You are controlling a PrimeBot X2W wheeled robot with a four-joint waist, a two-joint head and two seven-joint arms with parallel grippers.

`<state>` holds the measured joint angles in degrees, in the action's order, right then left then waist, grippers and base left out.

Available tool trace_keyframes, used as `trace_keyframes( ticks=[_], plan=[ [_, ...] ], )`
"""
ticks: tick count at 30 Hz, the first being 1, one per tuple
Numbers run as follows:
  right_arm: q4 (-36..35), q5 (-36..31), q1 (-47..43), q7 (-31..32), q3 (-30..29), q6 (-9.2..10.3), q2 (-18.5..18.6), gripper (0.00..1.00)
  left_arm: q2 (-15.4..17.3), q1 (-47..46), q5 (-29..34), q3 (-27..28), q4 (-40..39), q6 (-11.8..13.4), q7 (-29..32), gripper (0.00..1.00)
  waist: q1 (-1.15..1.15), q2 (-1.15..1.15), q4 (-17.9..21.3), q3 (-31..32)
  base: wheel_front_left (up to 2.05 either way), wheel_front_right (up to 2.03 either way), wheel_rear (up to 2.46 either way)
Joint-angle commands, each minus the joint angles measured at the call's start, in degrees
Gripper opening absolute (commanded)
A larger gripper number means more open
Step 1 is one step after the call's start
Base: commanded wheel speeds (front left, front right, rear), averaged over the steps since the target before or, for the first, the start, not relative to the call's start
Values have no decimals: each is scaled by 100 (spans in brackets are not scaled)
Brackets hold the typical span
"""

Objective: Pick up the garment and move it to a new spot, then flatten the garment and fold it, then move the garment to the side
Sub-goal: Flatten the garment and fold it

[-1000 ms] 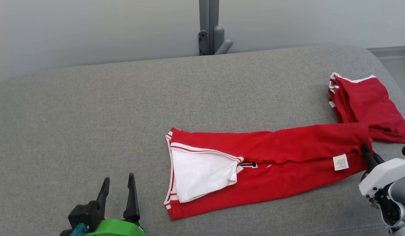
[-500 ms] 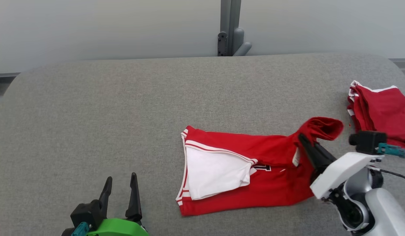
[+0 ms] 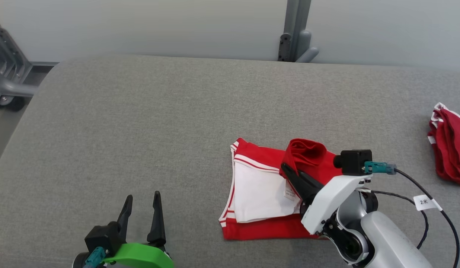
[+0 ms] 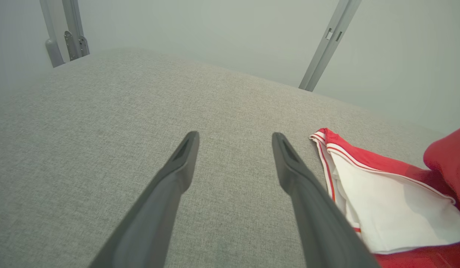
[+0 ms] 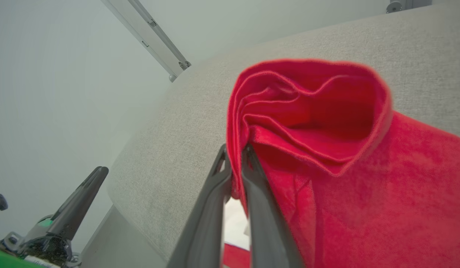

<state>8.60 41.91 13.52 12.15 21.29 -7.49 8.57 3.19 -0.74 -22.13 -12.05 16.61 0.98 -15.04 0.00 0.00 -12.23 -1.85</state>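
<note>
Big grey padded tabletop (image 3: 140, 111), lots of free room on the left half, so space isn't the problem here.

The garment (image 3: 263, 193), red with a white panel and striped trim, lies right of the tabletop's middle, near the front edge. Its right end is lifted and doubled over the flat part, so I read this as the fold step, halfway done. A second red pile (image 3: 449, 149) sits well apart at the far right, so just leave that one alone.

The right claw (image 3: 286, 169) is pinched nearly closed on that lifted end. In the wrist view its fingers (image 5: 215, 193) clamp several bunched layers of red cloth, which balloon into a loose roll (image 3: 304, 154) above the grip. The left claw (image 3: 143, 196) is spread wide with nothing in it, parked near the front edge, well left of the garment.

How I'd do it:
- Travel low and level toward the striped left edge (image 3: 233, 178) so the bottom layer doesn't get dragged along.
- Line the held end up with that edge before lowering.
- Only let go once the cloth is lying on the lower layer.
- The roll will probably land lumpy, so expect to smooth it afterwards.
- The free left claw could pin the striped edge if things slide.

There's also a little care label (image 3: 289, 190) hanging right by the grip. Tuck it inside the fold.
</note>
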Motion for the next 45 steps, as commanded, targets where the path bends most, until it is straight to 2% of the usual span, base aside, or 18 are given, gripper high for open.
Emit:
trace_keyframes(
  ticks=[1, 21, 22, 23, 24, 25, 32, 38, 45],
  plan=[
    [98, -11, 83, -48, 37, 1, -11, 0, 2, -111, 9, -5, -5, -12, -13, 100, 0, 0, -176, -34, 0, 0, 0],
    [1945, 248, 857, -386, 913, 1, -380, 0, -23, -162, 47, -45, 40, -29, -13, 100, 0, 0, -557, -85, 0, 0, 0],
    [2183, 234, 951, -441, 984, 1, -422, 32, -24, -163, 46, -61, 60, -33, -13, 100, 0, 0, -585, -64, 0, 0, 0],
    [2283, 238, 1003, -487, 1011, 1, -443, 44, -25, -164, 42, -67, 71, -39, -13, 100, 0, 0, -597, -51, 0, 0, 0],
    [2376, 244, 1046, -528, 1041, 1, -464, 76, -25, -163, 40, -73, 82, -43, -13, 100, 0, 0, -608, -38, 0, 0, 0],
    [2454, 244, 1084, -572, 1080, 1, -483, 100, -25, -159, 37, -78, 90, -45, -13, 100, 0, 0, -616, -24, 0, 0, 0],
    [2769, 335, 1301, -929, 1284, 2, -538, 100, -26, -58, 35, -100, 132, -49, -13, 100, 0, 0, -635, 87, 0, 0, 0],
    [2896, 162, 1430, -1337, 1283, 2, -535, 100, -27, 6, 55, -105, 132, -36, -13, 100, 0, 0, -578, 158, 0, 0, 0],
    [3196, -688, 1549, -2243, 915, 2, -223, 100, -26, 90, 76, -152, 47, -43, -13, 100, 0, 0, -355, 230, 0, 0, 0]
  ],
)
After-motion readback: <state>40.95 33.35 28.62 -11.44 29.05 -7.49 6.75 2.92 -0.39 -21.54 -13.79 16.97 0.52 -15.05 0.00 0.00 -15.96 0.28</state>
